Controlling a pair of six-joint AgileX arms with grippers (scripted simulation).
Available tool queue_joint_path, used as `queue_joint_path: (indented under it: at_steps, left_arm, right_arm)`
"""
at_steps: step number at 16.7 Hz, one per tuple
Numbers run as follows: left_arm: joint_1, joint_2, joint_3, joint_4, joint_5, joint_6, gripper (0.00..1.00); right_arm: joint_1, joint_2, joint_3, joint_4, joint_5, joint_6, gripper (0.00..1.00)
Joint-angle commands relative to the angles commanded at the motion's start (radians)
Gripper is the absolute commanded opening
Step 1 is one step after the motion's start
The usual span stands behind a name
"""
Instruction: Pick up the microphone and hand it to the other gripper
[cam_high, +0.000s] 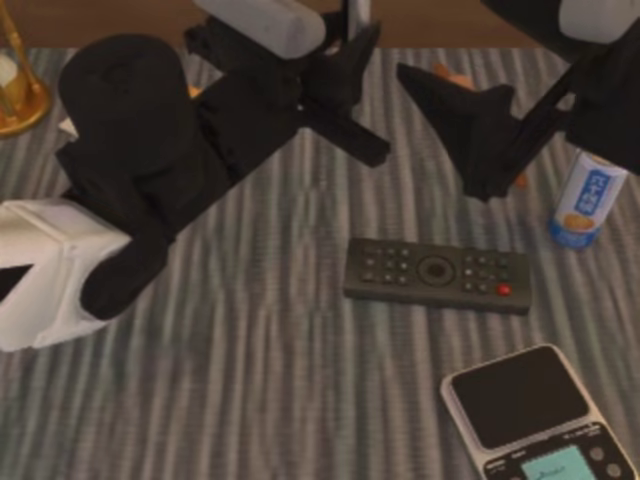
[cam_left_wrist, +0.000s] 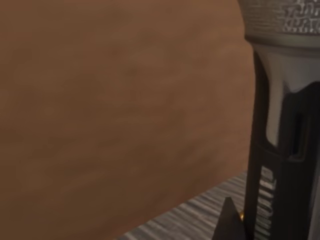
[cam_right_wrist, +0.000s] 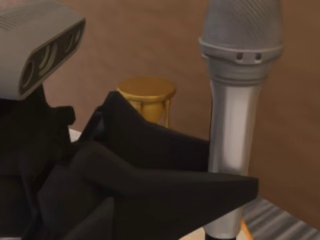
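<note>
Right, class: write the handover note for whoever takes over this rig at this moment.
Left gripper: fingers shut on the microphone, which it holds upright above the table's far edge.
Right gripper: fingers open, a little to the right of the microphone and not touching it.
Done: the microphone is picked up.
Left: the right gripper closes on the microphone, then the left gripper lets go.

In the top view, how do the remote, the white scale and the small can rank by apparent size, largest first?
1. White scale, though the picture's edge cuts it off.
2. Remote, somewhat smaller in area.
3. Can, clearly smallest.
All three rest on the table, so camera nearness matters little.
</note>
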Motion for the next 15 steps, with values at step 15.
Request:
queue_joint_path:
  at_steps: [15]
  left_arm:
    - [0.000, 0.000, 0.000, 0.000, 0.000, 0.000, 0.00]
  right_arm:
    - [0.103, 0.383, 0.295, 0.087, 0.109, 0.005, 1.00]
